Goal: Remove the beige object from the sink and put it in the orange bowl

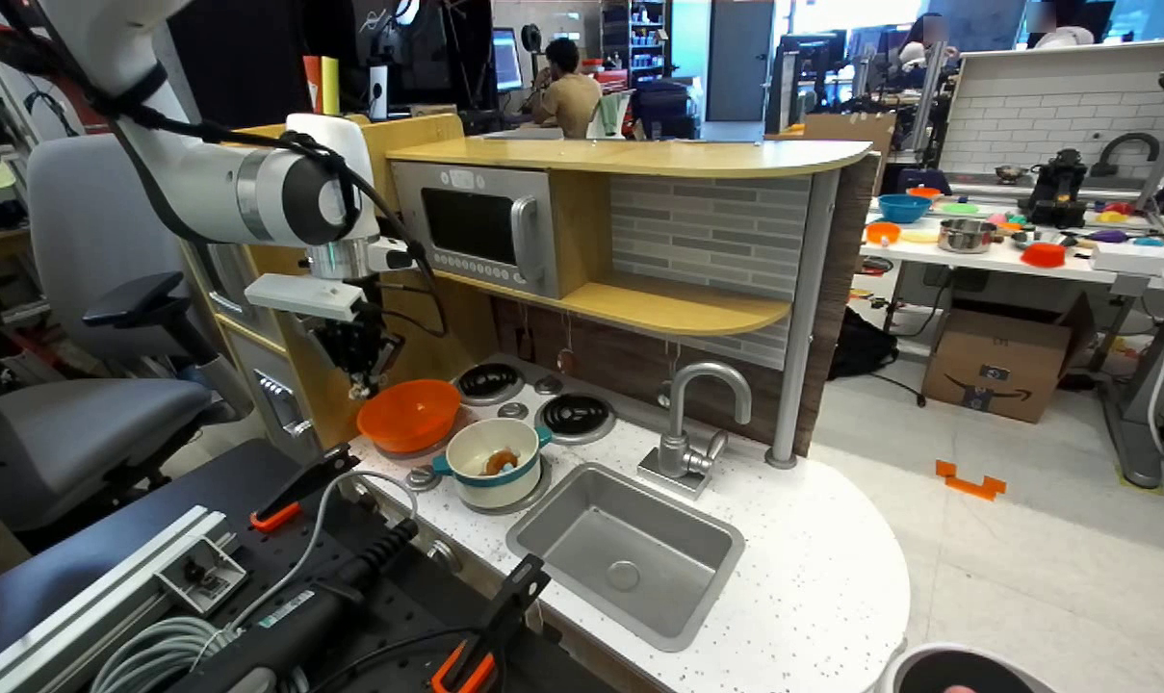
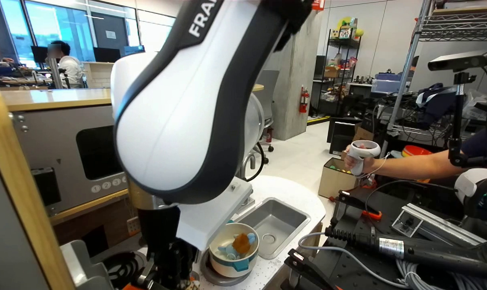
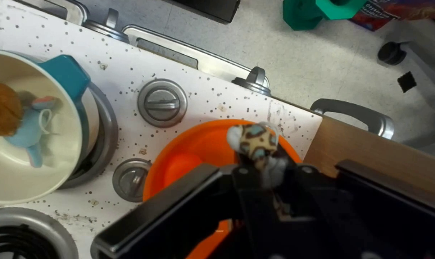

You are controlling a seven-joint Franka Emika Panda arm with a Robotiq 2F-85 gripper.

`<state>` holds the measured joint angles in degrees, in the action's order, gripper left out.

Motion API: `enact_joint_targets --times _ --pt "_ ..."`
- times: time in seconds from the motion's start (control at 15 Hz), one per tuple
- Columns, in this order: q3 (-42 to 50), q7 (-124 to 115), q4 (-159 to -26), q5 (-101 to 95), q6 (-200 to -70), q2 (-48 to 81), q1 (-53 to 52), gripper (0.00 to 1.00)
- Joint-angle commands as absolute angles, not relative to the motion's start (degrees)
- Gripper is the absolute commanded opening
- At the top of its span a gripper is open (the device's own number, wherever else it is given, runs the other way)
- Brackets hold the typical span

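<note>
The beige spotted toy [image 3: 257,140] is pinched by the gripper [image 3: 264,162] and held over the orange bowl [image 1: 408,419], near its rim — presumably so that it can simply be let fall inside. The sink [image 1: 610,544] lies well apart, with a pot [image 1: 490,493] set between.

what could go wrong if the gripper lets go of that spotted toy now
The spotted beige toy is held near the rim of the orange bowl, so it might catch on the rim or drop outside. The gripper also looks close to the orange bowl in an exterior view, so lowering it for the release could nudge the bowl out of place.
</note>
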<state>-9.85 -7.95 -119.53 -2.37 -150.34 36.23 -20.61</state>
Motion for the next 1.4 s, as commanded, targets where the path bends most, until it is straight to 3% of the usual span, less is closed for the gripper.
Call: enact_joint_targets --times 0.0,0.6,0.67,0.8,1.2,1.33 --pt "-9.4 -8.5 -112.8 -2.9 -147.0 41.6 -22.1 0.05" --pt "-7.5 -8.6 -103.7 -3.4 -143.5 48.9 -22.3 0.05" --pt "-7.3 -8.8 -103.0 -3.3 -143.0 49.3 -22.3 0.43" --pt "-6.8 -8.9 -102.4 -3.6 -143.0 49.6 -22.4 0.51" --pt "-6.9 -8.5 -104.9 -4.3 -144.6 46.5 -22.3 0.96" --pt "-7.5 -7.7 -107.4 -3.9 -145.5 43.9 -21.4 1.0"
